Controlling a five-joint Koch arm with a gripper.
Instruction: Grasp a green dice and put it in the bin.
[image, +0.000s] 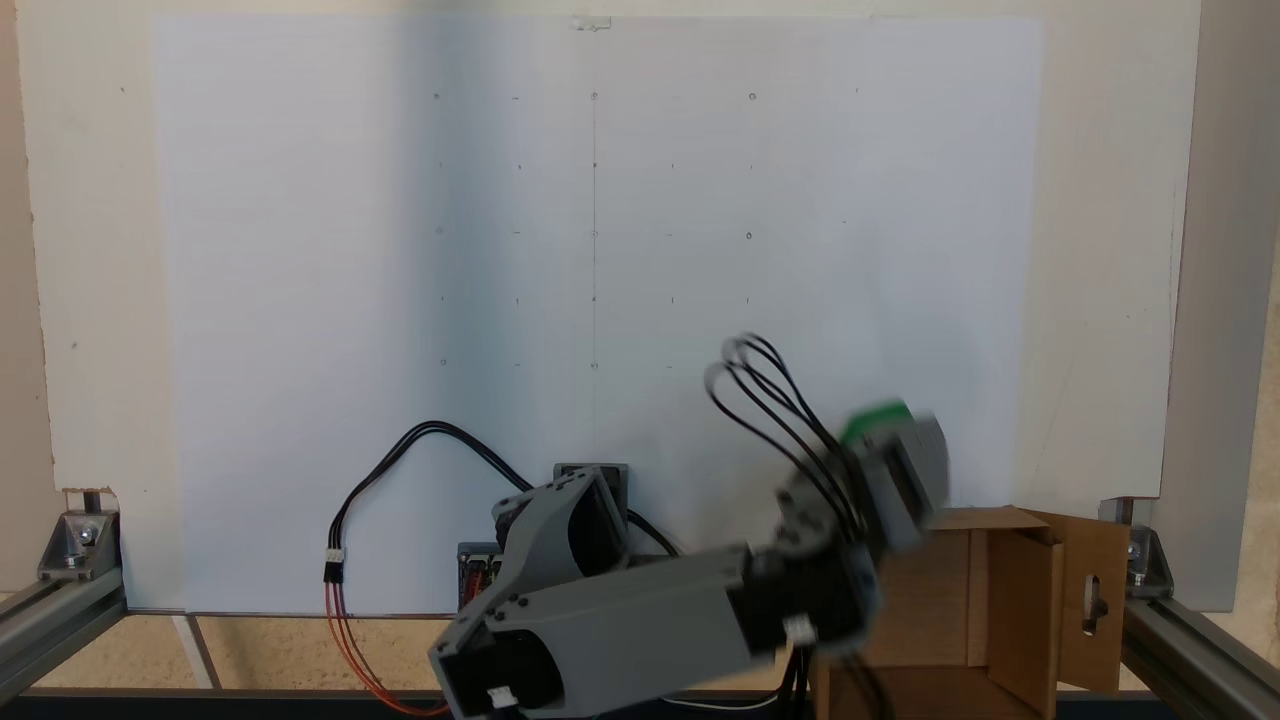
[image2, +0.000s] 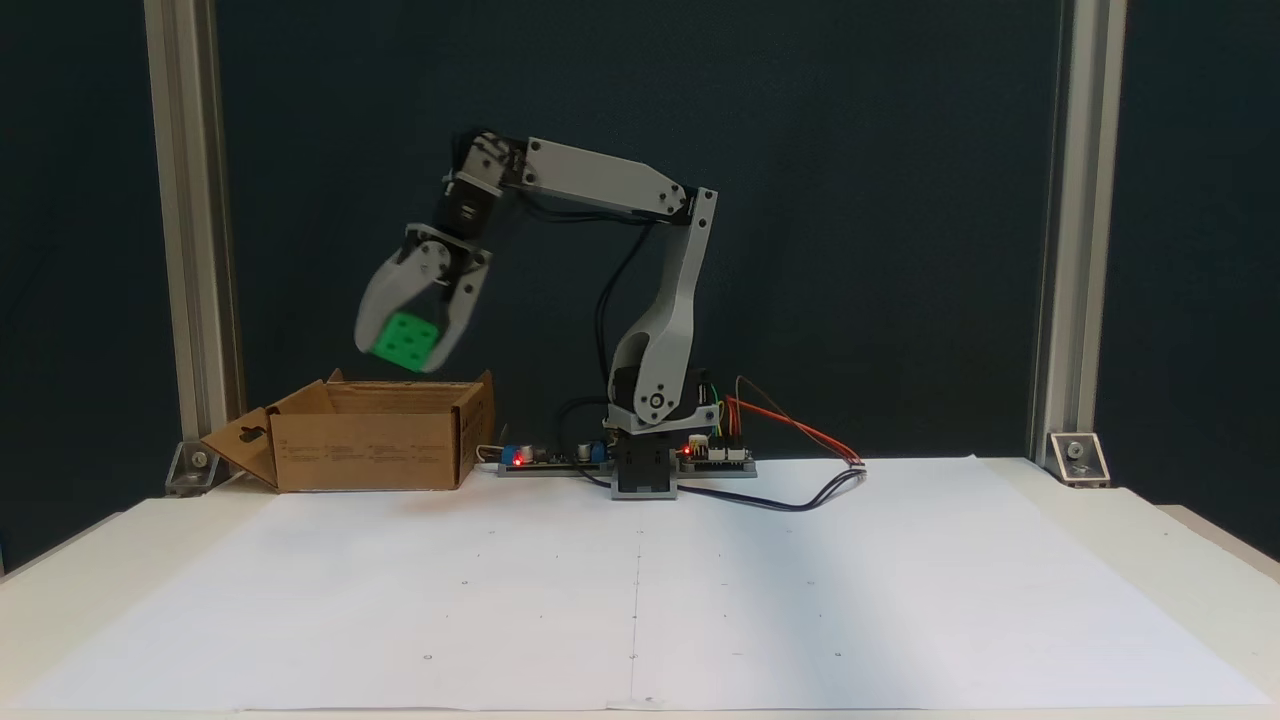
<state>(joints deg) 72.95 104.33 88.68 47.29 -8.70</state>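
Note:
The green dice is a small bright green cube, clamped between the grey fingers of my gripper, which is shut on it. It hangs in the air over the table, just short of the bin, a brown cardboard box with a slotted flap at its left. From the top-down fixed view the dice shows as a blurred green patch at the tip of the gripper, just higher in the picture than the bin at the bottom right.
A white paper sheet with small marks covers the table. Circuit boards and wires sit at the arm's base. Aluminium posts stand at both sides of the table.

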